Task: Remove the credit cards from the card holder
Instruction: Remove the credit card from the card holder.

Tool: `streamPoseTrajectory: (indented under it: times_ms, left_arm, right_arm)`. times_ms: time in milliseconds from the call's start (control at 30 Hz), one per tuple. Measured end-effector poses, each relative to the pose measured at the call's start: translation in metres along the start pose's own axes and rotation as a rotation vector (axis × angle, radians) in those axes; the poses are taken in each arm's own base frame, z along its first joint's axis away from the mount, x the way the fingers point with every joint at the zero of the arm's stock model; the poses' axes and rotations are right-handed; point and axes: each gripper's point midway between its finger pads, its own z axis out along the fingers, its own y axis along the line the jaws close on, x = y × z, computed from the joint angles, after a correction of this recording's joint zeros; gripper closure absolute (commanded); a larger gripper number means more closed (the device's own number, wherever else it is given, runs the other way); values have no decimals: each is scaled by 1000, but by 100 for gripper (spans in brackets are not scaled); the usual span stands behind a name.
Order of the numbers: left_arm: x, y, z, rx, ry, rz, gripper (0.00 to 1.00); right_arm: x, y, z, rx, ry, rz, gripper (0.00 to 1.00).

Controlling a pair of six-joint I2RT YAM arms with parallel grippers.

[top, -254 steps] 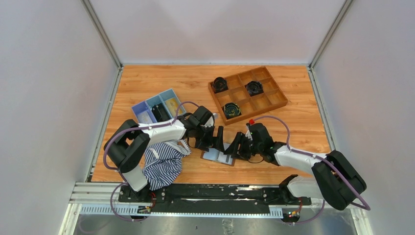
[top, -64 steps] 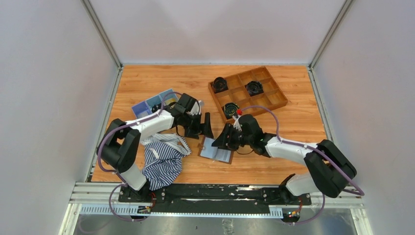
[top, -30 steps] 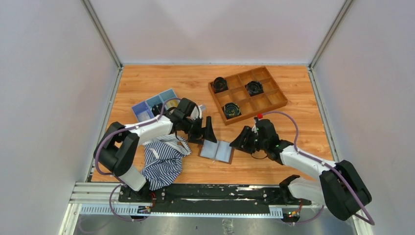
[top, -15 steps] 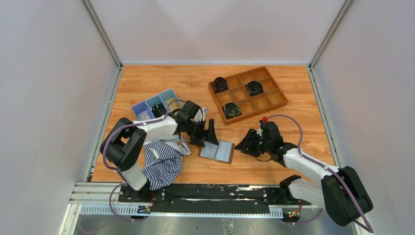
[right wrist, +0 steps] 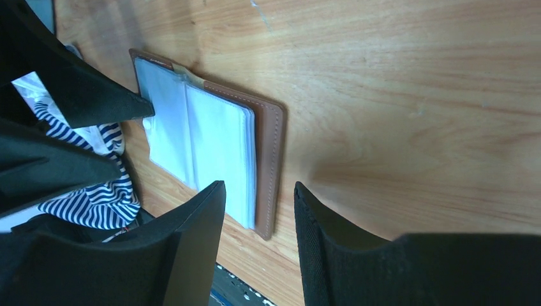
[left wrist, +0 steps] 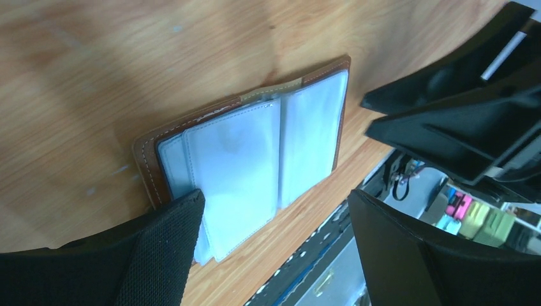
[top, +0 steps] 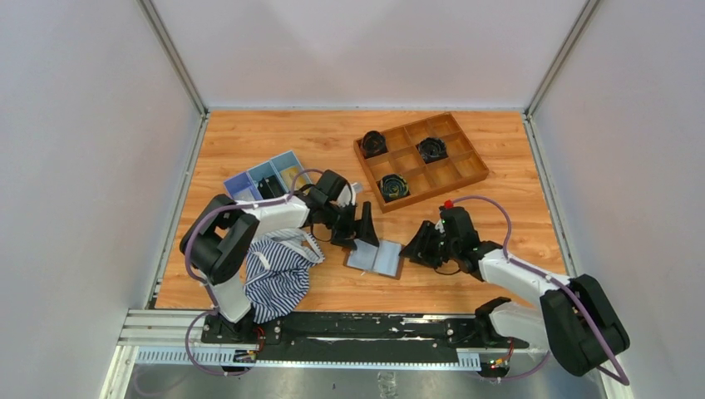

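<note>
The card holder [top: 376,258] lies open and flat on the wooden table, brown cover down and pale grey-blue sleeves up. It also shows in the left wrist view [left wrist: 249,153] and the right wrist view [right wrist: 204,137]. No separate card shows. My left gripper [top: 357,238] is open wide at the holder's left edge [left wrist: 274,248]; one finger [left wrist: 147,248] covers its corner. My right gripper [top: 413,246] is open and empty at the holder's right edge [right wrist: 258,248], its fingers straddling the brown border.
A striped cloth [top: 277,274] lies left of the holder, under the left arm. A light-blue compartment tray [top: 264,181] stands at the back left. A brown wooden grid tray [top: 421,160] with black round items stands at the back right.
My right gripper drew back to the right, to the holder's right edge. My left gripper and the holder shifted slightly right.
</note>
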Motion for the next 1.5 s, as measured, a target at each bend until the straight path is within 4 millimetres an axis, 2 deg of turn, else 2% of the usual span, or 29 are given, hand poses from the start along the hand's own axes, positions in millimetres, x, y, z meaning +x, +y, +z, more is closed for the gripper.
streamPoseTrajectory:
  times_ms: [167, 333, 533, 733, 900, 1033, 1233, 1500]
  left_arm:
    - [10, -27, 21, 69, 44, 34, 10]
    - [13, -43, 29, 105, 48, 22, 10]
    - [26, -66, 44, 146, 93, 42, 10]
    - [22, -75, 41, 148, 80, 54, 9]
    - [5, -73, 21, 33, 1, 108, 7]
    - [-5, -62, 8, -68, -61, 135, 7]
    - [1, -34, 11, -175, -43, 132, 7]
    - [10, -23, 20, -185, -11, 119, 8]
  right_arm:
    - [5, -8, 7, 23, 35, 18, 53]
    - [2, -7, 8, 12, 23, 20, 53]
    - [2, -6, 9, -5, 16, 18, 53]
    - [7, -9, 2, -1, 14, 17, 51]
    - [10, -13, -12, 17, -5, 0, 50]
    - [9, -14, -21, 24, -30, -15, 49]
    - [13, -18, -28, 39, -28, -23, 49]
    - [19, -25, -29, 69, -5, -21, 49]
